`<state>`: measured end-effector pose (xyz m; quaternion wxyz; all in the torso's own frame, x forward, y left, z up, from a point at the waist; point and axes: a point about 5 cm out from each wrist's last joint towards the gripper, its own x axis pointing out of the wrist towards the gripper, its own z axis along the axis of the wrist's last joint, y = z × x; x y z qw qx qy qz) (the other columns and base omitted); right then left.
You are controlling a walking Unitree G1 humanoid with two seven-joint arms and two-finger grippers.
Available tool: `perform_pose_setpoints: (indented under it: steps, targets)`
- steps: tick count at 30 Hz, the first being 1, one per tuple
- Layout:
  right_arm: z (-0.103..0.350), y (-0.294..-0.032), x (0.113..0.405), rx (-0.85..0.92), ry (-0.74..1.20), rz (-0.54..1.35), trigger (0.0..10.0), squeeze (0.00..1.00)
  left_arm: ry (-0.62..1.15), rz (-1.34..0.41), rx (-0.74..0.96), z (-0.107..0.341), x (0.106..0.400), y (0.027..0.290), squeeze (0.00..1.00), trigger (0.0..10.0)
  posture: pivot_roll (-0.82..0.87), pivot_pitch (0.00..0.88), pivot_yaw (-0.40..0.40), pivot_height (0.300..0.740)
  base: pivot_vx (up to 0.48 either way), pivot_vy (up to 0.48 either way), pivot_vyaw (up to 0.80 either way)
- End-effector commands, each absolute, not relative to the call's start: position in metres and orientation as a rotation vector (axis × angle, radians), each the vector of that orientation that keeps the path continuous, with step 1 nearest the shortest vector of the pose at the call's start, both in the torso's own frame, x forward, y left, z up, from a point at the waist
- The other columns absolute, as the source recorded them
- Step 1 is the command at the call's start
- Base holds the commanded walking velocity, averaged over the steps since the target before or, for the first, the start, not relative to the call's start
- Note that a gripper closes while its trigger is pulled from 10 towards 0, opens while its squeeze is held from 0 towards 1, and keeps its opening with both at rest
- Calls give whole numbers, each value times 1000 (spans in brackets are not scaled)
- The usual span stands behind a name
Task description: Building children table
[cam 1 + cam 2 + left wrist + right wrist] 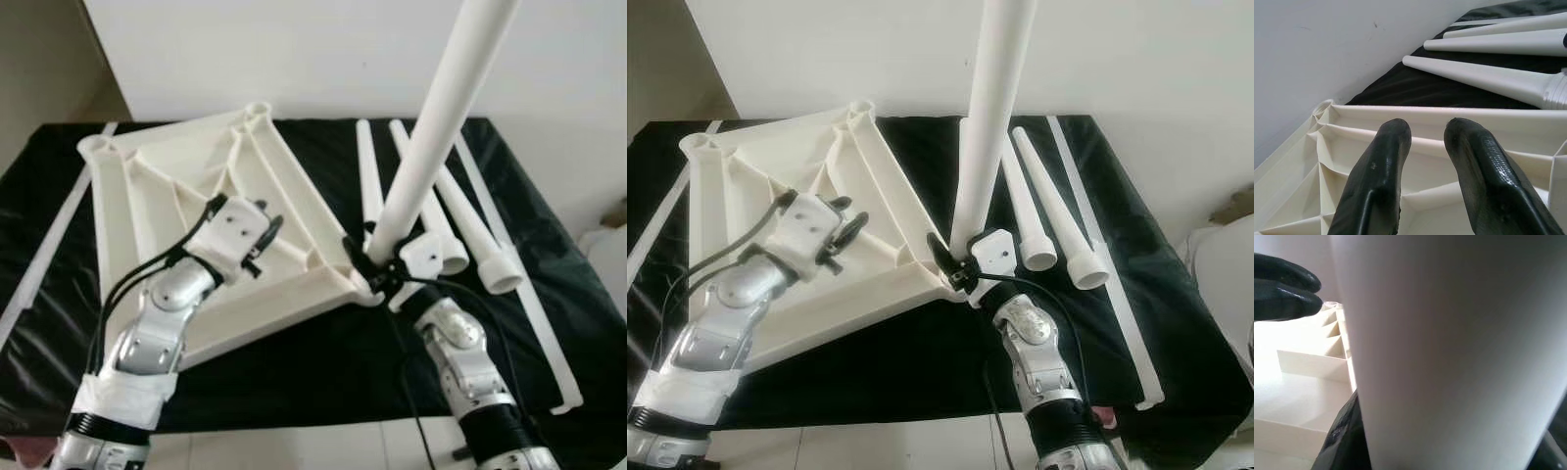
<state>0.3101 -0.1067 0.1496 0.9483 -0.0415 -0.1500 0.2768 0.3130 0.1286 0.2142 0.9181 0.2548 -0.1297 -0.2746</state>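
A white table leg [1449,347] stands held between two black fingers, ribbed tabletop underside [1308,377] beyond them

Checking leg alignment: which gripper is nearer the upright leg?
Right. The right gripper is closed around the upright leg at its base, by the tabletop corner. The left gripper rests apart, over the tabletop's ribbed middle.
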Motion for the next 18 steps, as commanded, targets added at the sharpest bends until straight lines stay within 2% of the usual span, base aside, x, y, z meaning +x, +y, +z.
perform_pose_setpoints:
  steps: [1, 11, 18]
  targets:
    - [94, -113, 301, -6, -12, 515, 10000, 0, -253, -568, 522, 211, 311, 129, 0, 10000, -69, 152, 24, 740, 0, 0, 0]
    - [100, -113, 302, -23, -59, 446, 10000, 0, -241, -571, 523, 209, 310, 129, 0, 10000, -67, 149, 41, 740, 0, 0, 0]
    - [111, -114, 304, -124, -143, 384, 10000, 0, -247, -581, 530, 212, 312, 127, 0, 10000, -68, 152, 47, 740, 0, 0, 0]
